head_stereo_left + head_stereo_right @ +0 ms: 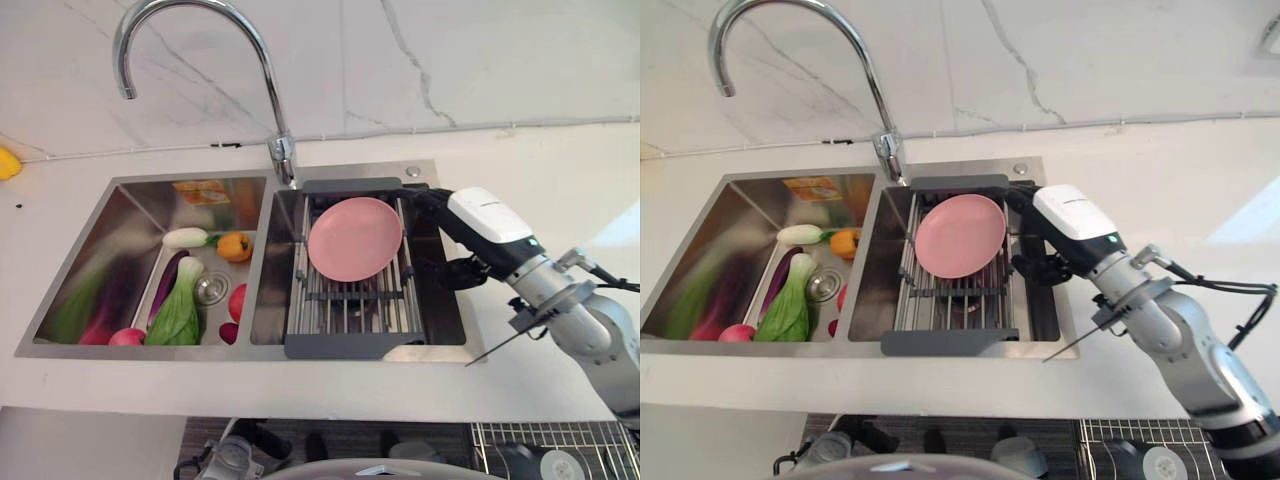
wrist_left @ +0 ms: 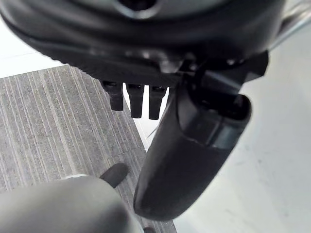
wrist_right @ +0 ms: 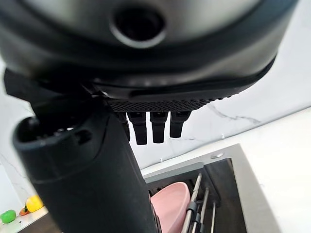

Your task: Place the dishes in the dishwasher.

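- I see the left basin (image 1: 120,250) of the steel sink holding toy vegetables: a green leafy one (image 1: 178,310), a purple aubergine (image 1: 165,285), a white radish (image 1: 186,237), an orange pepper (image 1: 234,246) and red pieces (image 1: 237,302).
- A curved chrome tap (image 1: 200,40) rises behind the divider.
- The right basin carries a grey slatted drain rack (image 1: 345,305) with dark end frames.
- On that rack lies the pink plate (image 1: 354,238), round and smooth, its face tilted up toward me; being round, it shows no long axis. It sits just beside my right fingers, on their inner side.
- My right hand (image 1: 1040,262) hangs over the rack's right edge; in its wrist view the fingers (image 3: 158,127) reach out straight, holding nothing, the plate past the thumb.
- The white bench (image 1: 540,190) surrounds the sink.
- At lower right a wire dishwasher basket (image 1: 560,448) shows.
- My left hand (image 2: 194,160) hangs over grey ribbed flooring (image 2: 53,126), fingers relaxed and empty.
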Robot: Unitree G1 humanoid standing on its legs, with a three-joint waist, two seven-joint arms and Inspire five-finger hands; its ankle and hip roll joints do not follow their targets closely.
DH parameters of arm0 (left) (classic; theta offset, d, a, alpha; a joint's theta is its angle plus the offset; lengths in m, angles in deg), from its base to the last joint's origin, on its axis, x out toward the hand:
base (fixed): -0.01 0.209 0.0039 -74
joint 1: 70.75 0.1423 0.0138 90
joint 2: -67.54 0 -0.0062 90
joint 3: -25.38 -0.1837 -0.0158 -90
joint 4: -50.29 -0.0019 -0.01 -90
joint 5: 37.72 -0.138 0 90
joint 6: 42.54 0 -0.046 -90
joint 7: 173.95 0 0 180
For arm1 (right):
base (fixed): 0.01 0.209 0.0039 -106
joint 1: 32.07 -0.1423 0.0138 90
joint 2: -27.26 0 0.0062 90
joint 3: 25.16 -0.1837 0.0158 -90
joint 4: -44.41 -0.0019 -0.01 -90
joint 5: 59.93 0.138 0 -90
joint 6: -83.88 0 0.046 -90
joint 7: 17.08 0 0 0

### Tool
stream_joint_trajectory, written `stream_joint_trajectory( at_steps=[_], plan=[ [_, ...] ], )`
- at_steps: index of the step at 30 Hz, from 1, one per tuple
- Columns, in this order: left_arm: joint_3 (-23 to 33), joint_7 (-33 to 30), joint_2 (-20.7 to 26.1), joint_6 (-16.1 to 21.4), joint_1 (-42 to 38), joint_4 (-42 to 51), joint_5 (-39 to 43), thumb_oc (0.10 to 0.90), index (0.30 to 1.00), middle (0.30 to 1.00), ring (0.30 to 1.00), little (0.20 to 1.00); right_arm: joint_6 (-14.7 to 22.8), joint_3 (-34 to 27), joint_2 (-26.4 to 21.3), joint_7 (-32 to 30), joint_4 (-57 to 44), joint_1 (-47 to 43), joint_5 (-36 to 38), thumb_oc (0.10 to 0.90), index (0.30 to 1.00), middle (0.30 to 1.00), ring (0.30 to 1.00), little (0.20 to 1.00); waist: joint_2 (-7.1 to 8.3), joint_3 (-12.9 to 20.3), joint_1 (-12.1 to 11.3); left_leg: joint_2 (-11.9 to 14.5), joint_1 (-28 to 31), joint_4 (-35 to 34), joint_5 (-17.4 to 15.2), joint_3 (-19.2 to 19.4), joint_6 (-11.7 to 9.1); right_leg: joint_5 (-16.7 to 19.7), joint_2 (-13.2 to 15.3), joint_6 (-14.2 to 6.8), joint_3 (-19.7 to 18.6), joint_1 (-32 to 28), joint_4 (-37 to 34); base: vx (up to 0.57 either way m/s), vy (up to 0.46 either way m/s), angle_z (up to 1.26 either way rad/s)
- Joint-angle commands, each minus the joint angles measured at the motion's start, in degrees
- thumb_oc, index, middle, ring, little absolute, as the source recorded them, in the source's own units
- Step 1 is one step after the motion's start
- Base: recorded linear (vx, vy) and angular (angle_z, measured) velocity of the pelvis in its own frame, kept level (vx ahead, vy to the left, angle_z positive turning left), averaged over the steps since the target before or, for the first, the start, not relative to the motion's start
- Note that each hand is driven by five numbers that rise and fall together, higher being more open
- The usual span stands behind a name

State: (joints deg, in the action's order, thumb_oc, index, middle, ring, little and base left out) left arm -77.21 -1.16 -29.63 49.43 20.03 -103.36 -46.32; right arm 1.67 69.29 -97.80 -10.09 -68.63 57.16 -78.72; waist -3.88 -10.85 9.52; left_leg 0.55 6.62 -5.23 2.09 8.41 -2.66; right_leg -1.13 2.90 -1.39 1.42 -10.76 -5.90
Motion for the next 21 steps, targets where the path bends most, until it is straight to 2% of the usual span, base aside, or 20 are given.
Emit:
stream_joint_trajectory(
  at_steps=[1, 7, 11, 13, 21],
  plan=[
    [-1.3, -1.1, 0.1, 0.2, -1.6, -3.6, -1.1, 0.8, 0.9, 0.9, 0.9, 0.9, 1.6, -1.8, -0.3, -4.1, -2.9, -7.5, -2.7, 0.8, 0.9, 0.9, 0.9, 0.9, 1.72, 3.1, -3.2, 6.0, 3.8, 0.2, -1.8, 3.1, -6.1, -0.5, 4.8, -6.3, -0.8, 3.4, 0.9, 0.0, -0.01, 0.09],
    [-0.4, -1.2, 0.0, -0.1, -0.8, -3.9, 0.3, 0.8, 0.9, 0.9, 0.9, 0.9, 1.1, 2.7, 2.3, -3.1, -0.7, -10.1, -5.2, 0.8, 0.9, 0.9, 0.9, 0.9, 1.79, 3.1, -4.6, 5.7, 3.4, 0.2, -1.1, 2.3, -5.9, 0.0, 5.1, -6.2, 0.2, 3.1, 0.9, -0.03, -0.01, 0.13],
    [-0.4, -1.2, 0.0, -0.1, -0.8, -3.9, 0.2, 0.8, 0.9, 0.9, 0.9, 0.9, 1.1, 2.8, 2.3, -3.1, -0.7, -10.1, -5.2, 0.8, 0.9, 0.9, 0.9, 0.9, 1.78, 3.2, -4.6, 5.7, 3.7, 0.2, -1.8, 2.2, -5.9, -0.6, 5.2, -6.3, 0.2, 2.8, 0.9, 0.03, 0.004, 0.03],
    [0.3, -1.3, 0.0, -0.4, -0.3, -4.4, 1.0, 0.8, 0.9, 0.9, 0.9, 0.9, 0.5, 6.3, 3.5, -1.9, 2.7, -10.8, -6.8, 0.8, 0.9, 0.9, 0.9, 0.9, 1.96, 3.1, -5.5, 5.4, 3.4, 0.2, -1.7, 1.6, -5.9, -0.8, 5.5, -6.3, 1.2, 2.4, 0.9, 0.0, 0.0, 0.0],
    [1.0, -0.9, 0.1, -0.5, 0.0, -4.7, 1.9, 0.8, 0.9, 0.9, 0.9, 0.9, 0.2, 8.6, 2.6, 0.4, 6.5, -10.7, -8.1, 0.8, 0.9, 0.9, 0.9, 0.9, 2.03, 2.9, -6.1, 5.2, 2.7, 0.2, -1.0, 1.0, -5.9, -0.2, 5.8, -6.3, 2.3, 2.4, 0.9, -0.02, -0.005, 0.11]
  ],
)
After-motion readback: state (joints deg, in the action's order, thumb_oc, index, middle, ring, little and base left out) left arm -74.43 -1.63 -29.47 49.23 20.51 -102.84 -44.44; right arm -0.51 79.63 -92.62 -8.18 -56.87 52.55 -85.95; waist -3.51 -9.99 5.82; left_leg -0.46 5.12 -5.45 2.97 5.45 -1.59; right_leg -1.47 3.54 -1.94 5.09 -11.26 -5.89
